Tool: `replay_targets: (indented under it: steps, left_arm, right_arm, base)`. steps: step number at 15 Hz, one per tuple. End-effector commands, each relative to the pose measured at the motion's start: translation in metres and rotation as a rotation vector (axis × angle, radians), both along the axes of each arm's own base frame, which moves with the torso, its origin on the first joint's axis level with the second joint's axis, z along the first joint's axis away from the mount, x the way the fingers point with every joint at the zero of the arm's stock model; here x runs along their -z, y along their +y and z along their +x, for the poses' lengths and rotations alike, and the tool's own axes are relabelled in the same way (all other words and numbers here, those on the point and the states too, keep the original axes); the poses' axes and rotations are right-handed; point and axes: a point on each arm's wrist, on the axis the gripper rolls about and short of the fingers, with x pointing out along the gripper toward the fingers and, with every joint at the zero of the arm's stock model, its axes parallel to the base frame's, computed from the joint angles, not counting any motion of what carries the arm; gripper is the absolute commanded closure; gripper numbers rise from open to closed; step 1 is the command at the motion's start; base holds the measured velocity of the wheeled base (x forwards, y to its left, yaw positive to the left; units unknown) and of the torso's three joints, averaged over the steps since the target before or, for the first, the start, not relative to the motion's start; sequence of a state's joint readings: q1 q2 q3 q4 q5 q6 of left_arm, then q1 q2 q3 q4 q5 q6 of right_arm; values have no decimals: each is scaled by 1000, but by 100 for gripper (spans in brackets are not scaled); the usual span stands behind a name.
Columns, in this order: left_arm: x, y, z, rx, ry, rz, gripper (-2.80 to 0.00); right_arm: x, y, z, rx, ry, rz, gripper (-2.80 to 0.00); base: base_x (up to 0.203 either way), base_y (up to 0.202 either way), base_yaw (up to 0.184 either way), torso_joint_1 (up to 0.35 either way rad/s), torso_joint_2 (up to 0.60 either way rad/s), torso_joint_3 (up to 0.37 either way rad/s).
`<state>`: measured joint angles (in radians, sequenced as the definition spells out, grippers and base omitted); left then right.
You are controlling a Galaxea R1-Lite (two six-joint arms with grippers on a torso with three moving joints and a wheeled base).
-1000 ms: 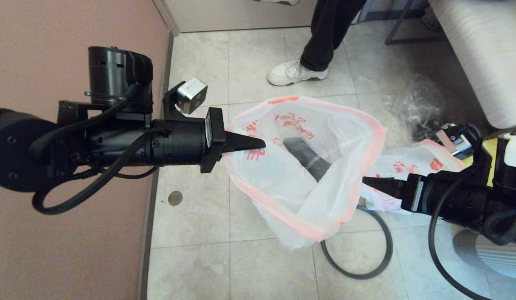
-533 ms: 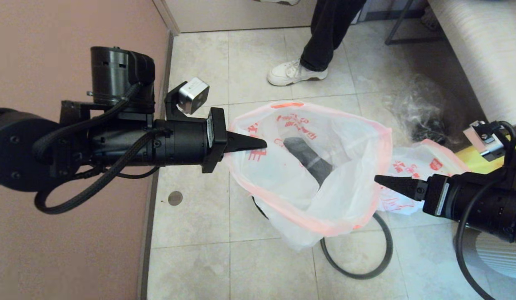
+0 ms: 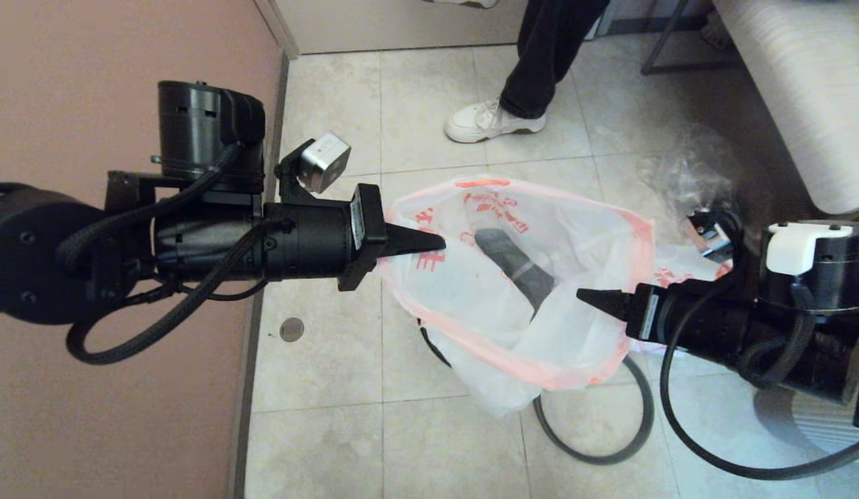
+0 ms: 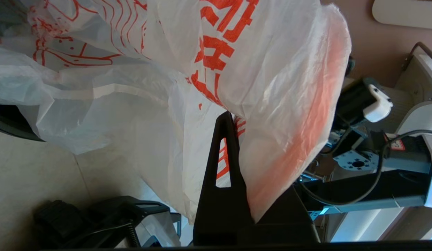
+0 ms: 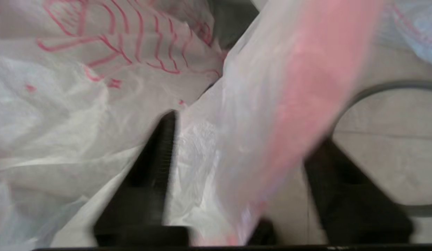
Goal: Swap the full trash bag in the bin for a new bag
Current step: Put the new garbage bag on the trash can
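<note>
The left gripper (image 3: 429, 242) is pinching the pink-edged rim of the new bag (image 3: 512, 277), its black tapered fingers (image 4: 222, 157) closed flat on the thin, crinkled white film with red characters. That arm is reaching level from beside the pink wall (image 3: 89, 69), holding the bag's mouth open in the air. Opposite it, the right gripper (image 3: 592, 299) is reaching level at the far rim, fingers (image 5: 156, 164) spread apart with the pink band of the rim passing between them, not clamped. Below the bag the dark ring (image 3: 609, 430) is lying on the tiled floor (image 3: 332, 430). Behind the right gripper, the full bag (image 3: 686, 267), of the same printed film, is resting on the floor, with a clear crumpled bag (image 3: 692, 170) beyond it.
</note>
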<state>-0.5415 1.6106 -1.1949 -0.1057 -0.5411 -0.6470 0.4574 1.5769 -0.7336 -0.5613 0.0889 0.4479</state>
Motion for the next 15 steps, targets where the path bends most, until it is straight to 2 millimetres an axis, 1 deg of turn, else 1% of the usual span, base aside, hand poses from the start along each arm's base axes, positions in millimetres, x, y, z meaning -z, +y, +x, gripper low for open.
replay_targets:
  steps: [1,2,4,7,9,11,12,14,15]
  left_arm:
    - [1,-2,-1,13,8,-4,0]
    - [2,-6,-3,25,7,1,0]
    - [5,-8,-2,27,11,2,0]
    - [4,-7,-1,24,2,0,0]
    - [2,-7,0,16,-8,0,-280]
    - [1,-7,-1,-14,-23,11,-280]
    - [-1,-7,-4,-29,-32,14,-280]
    - [-8,-4,-22,-38,-42,10,-280]
    - [-6,-3,-37,-42,-37,22,-280]
  right_arm:
    - [7,6,8,-5,21,-9,0]
    - [5,7,8,-9,17,-8,0]
    - [5,7,7,-11,23,-11,0]
    - [1,6,5,-13,31,-15,0]
    - [-1,9,5,-20,36,-18,0]
    - [-2,11,3,-30,37,-19,0]
    - [-3,11,2,-34,43,-27,0]
    - [-11,13,5,-46,46,-65,0]
    - [-18,15,8,-50,43,-74,0]
  base:
    - [0,0,0,0,0,0]
    - [0,0,0,0,0,0]
    - [0,0,0,0,0,0]
    - [0,0,0,0,0,0]
    - [0,0,0,0,0,0]
    - [0,0,0,0,0,0]
    - [0,0,0,0,0,0]
    - [0,0,0,0,0,0]
    - [0,0,0,0,0,0]
